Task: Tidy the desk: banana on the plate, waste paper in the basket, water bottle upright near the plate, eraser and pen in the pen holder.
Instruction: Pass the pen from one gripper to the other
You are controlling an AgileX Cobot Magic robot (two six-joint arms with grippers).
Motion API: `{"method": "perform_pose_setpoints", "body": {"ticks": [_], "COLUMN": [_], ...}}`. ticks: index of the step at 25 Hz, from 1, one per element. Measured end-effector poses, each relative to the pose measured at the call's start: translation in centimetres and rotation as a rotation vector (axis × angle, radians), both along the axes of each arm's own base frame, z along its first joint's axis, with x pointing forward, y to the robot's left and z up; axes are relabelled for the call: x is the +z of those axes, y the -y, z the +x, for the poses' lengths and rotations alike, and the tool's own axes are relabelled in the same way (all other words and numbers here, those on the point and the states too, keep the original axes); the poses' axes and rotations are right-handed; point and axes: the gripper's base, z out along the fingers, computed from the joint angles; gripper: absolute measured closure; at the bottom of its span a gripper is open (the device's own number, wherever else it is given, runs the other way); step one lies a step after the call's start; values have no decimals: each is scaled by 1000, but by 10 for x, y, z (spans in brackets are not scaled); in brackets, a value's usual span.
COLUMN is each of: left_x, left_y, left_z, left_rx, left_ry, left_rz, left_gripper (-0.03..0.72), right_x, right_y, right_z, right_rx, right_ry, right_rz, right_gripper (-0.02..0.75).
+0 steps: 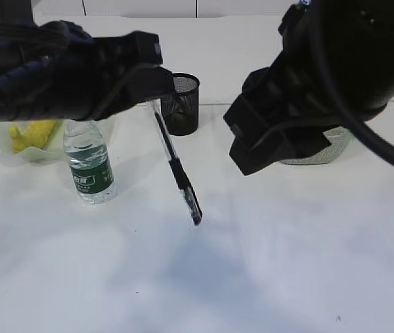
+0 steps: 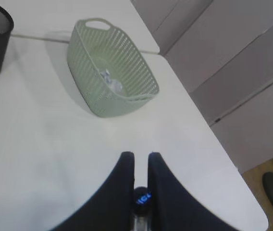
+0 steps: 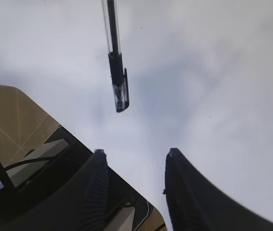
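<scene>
**Black pen held above the table**

Left gripper (image 2: 140,161) has its jaws closed on the pen (image 1: 177,168), which hangs slanted beside the mesh pen holder (image 1: 182,103). Right gripper (image 3: 134,159) hovers with jaws spread, holding nothing.
</scene>
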Motion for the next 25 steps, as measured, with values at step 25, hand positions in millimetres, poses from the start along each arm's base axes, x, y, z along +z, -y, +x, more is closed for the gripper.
{"method": "perform_pose_setpoints", "body": {"ticks": [25], "left_x": [59], "left_y": [-42], "left_z": [38], "left_rx": [364], "left_ry": [67], "left_rz": [-380], "left_gripper": [666], "right_x": [5], "right_y": [4], "right_z": [-4], "right_rx": [58], "right_ry": [30], "right_rz": [-10], "right_gripper": [430]}}
